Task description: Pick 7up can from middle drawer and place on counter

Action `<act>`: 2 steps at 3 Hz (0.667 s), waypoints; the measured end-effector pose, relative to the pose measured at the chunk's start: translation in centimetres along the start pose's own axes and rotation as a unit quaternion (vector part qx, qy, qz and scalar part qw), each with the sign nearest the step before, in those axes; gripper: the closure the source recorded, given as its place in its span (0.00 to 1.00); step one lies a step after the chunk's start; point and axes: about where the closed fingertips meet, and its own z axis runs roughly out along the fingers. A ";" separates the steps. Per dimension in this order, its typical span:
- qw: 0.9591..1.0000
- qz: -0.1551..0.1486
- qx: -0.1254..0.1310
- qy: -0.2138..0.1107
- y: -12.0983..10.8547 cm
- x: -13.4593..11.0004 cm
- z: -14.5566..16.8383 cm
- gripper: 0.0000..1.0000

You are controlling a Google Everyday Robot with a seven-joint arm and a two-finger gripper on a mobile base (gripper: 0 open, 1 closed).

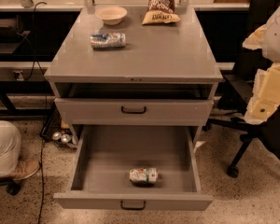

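Note:
The 7up can (143, 176) lies on its side in the open middle drawer (88, 171), near the drawer's front wall and about midway across. The drawer is pulled far out, and its black handle (133, 204) is at the bottom. The counter (154, 50) is the grey cabinet top above it. My gripper (266, 97) shows as a cream and white shape at the right edge, level with the upper drawer front. It is well to the right of the cabinet, far from the can, and holds nothing that I can see.
On the counter lie a blue-white-silver can (108, 40) on its side, a small bowl (111, 14) and a chip bag (161, 4) at the back. The upper drawer front (133, 110) is closed. A black office chair (252, 139) stands right; a person's leg and shoe (9, 157) are left.

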 end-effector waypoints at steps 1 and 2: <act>1.000 0.000 0.000 0.000 0.0 0.0 0.0 0.00; 1.000 -0.004 -0.013 -0.024 0.7 -1.2 3.3 0.00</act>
